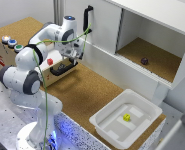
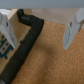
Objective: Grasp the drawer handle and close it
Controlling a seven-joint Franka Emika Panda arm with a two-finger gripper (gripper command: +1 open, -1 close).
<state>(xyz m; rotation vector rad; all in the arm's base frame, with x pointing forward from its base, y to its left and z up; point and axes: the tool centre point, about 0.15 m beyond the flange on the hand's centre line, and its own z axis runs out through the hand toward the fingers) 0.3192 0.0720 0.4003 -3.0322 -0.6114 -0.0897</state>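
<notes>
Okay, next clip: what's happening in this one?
A single Franka arm is working at the tan drawer, which sticks out from the box with coloured buttons. The gripper sits just above the black drawer handle. In the wrist view the jaws are spread apart, with the handle by one finger rather than centred, and nothing gripped. The drawer looks open.

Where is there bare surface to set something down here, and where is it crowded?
Bare cork lies between the tan box, the white cabinet and the white tub. The open cabinet shelf holds only a small dark object. It is crowded at the drawer handle, where the gripper hangs.
</notes>
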